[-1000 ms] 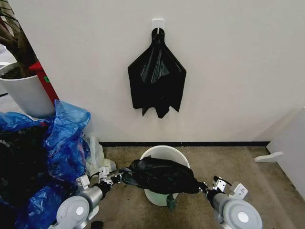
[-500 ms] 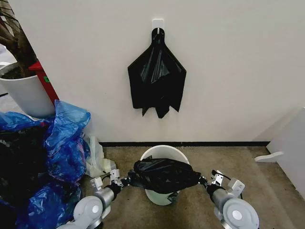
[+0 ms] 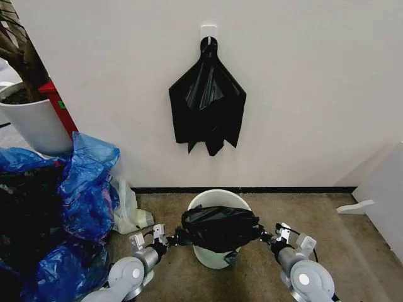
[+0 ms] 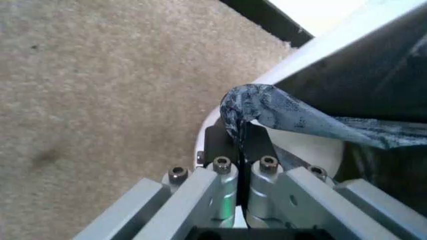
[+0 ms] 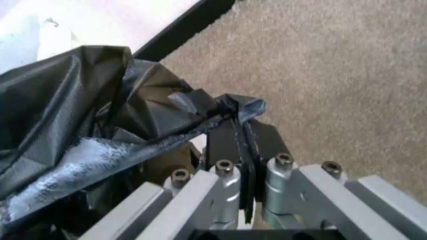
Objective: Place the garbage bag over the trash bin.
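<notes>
The off-white trash bin (image 3: 217, 199) stands on the carpet by the wall. The glossy black garbage bag (image 3: 220, 228) is stretched across the near half of its mouth. My left gripper (image 3: 177, 238) is shut on the bag's left edge (image 4: 247, 107), right beside the bin's rim (image 4: 313, 47). My right gripper (image 3: 264, 237) is shut on the bag's right edge (image 5: 230, 107). Both grippers hang at rim height on either side of the bin. A fold of the bag droops over the bin's front.
A kite-shaped black plastic bundle (image 3: 207, 100) hangs from a wall hook above the bin. Shiny blue bags (image 3: 82, 189) are piled at the left, with a white plant pot (image 3: 34, 123) behind them. A white panel (image 3: 384, 195) stands at the right.
Both grippers have moved lower and closer together, carrying the bag further over the bin. The bag now bunches lower and narrower over the opening.
</notes>
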Controlling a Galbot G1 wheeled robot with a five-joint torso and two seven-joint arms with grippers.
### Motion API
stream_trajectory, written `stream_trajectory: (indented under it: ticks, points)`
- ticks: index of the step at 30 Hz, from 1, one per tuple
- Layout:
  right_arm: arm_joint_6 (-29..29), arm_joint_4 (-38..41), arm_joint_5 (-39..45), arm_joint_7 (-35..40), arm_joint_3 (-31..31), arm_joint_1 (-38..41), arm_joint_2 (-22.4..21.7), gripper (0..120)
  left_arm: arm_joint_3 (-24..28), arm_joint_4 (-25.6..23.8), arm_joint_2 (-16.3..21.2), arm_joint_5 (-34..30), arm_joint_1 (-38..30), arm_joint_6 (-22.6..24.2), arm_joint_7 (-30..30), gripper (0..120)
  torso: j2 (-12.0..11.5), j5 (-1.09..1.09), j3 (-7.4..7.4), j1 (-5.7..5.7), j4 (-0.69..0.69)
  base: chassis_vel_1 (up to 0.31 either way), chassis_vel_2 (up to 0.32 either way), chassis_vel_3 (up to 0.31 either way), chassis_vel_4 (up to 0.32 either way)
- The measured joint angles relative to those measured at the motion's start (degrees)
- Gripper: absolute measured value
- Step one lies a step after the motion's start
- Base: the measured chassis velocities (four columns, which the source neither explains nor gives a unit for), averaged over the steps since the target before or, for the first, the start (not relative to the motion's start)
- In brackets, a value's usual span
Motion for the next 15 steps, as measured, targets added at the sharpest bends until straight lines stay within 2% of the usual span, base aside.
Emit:
stream_trajectory:
  ticks: [6, 15]
  points:
    - [0.33, -0.05, -0.02, -0.80, 0.42, 0.64, 0.06, 0, -1.05, 1.75, -1.42, 0.70, -0.50, -3.00, 0.37, 0, 0.00, 0.00, 0.00, 0.00, 0.00, 0.000, 0.000, 0.000, 0.000]
    - [0.37, -1.17, -1.04, -1.82, 0.31, 1.21, 0.11, 0, -0.48, 2.10, -2.17, 3.13, -0.68, -3.58, 1.09, 0, 0.00, 0.00, 0.01, 0.00, -0.01, 0.000, 0.000, 0.000, 0.000]
